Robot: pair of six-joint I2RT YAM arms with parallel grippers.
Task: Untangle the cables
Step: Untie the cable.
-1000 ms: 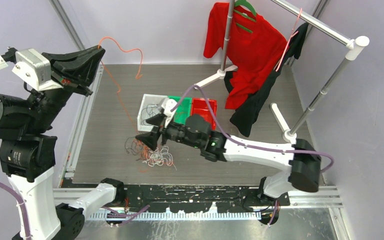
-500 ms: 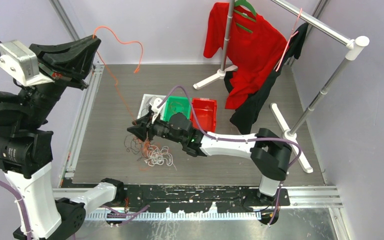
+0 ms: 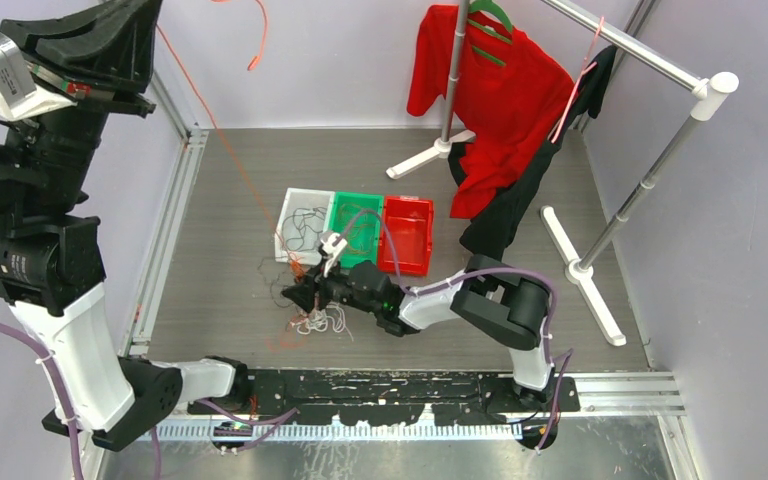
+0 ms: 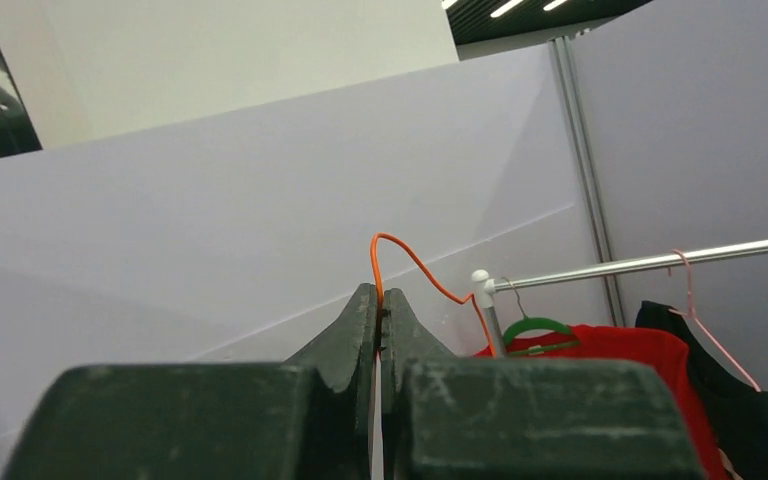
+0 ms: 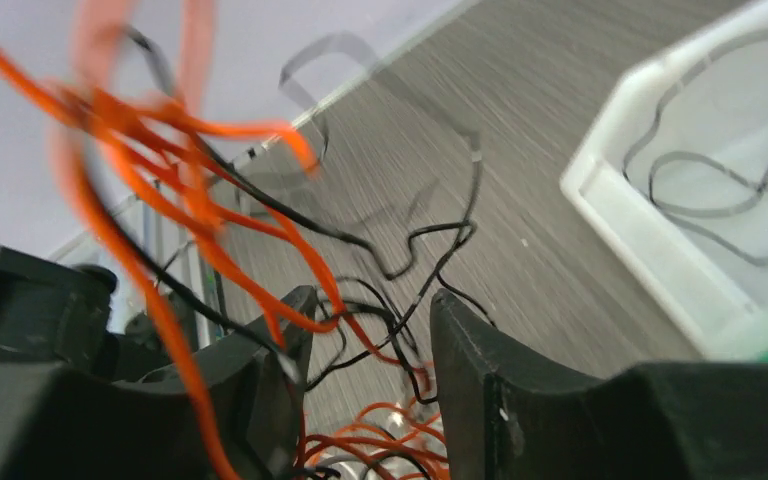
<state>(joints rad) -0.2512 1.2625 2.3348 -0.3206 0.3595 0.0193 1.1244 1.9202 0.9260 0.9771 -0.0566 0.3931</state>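
**Q:** How do the cables (image 3: 312, 318) look, and where do they lie?

**A:** They form a loose knot of thin, curly strands in orange, black and white. The knot rests on the bench (image 3: 220, 180) close to its near edge, left of centre, just in front of the white bin (image 3: 290, 200). A few black strands lie inside that bin. One orange cable (image 3: 225, 140) runs straight from the knot up to the left gripper (image 4: 380, 310), which is raised high over the bench's left edge. Its jaws are clenched on that strand, and the free end curls beyond them.

**Q:** And the right gripper (image 5: 372, 310)?

**A:** It is low at the knot with its jaws apart. Orange and black strands cross the gap.

**Q:** What room is there for moving?

**A:** Bare bench runs along the left edge to the far-left corner. The white bin, green bin (image 3: 355, 197) and red bin (image 3: 410, 203) stand side by side at centre. A garment rack (image 3: 650, 160) with a red shirt (image 3: 490, 90) takes the far-right corner, and its feet reach toward the right edge.
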